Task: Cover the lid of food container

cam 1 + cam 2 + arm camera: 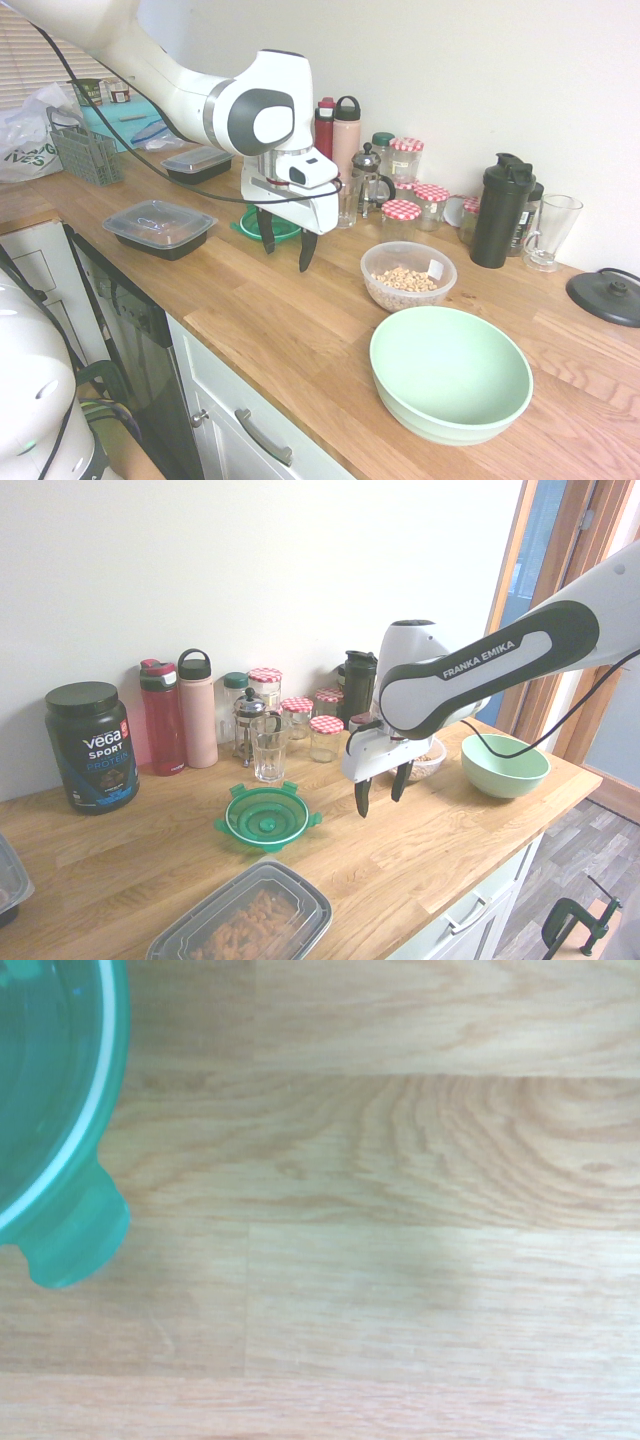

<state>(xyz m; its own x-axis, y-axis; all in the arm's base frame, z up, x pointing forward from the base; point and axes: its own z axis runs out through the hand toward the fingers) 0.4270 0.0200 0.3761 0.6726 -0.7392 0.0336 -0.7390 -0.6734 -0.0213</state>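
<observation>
While my claw (287,242) hangs wide and empty above the worktop (300,330), the first exterior view shows the lid (262,226) lying partly hidden behind it, and the food container (408,275) well apart toward the mint bowl (450,372). The risk, as I judge it, is descending off-centre and pushing the lid toward the glass (349,205) and French press (372,180) just behind it.

In the second exterior view, my claw (381,792) stands beside the lid (267,818), not over it; the lid rests flat, tabs spread. A black tray (245,925) sits close to the front edge, so the open room lies between lid and bowl.

The wrist view shows only the lid's rim and one tab (70,1235) at the side; bare wood fills the rest. A grip on that thin rim could slip.
</observation>
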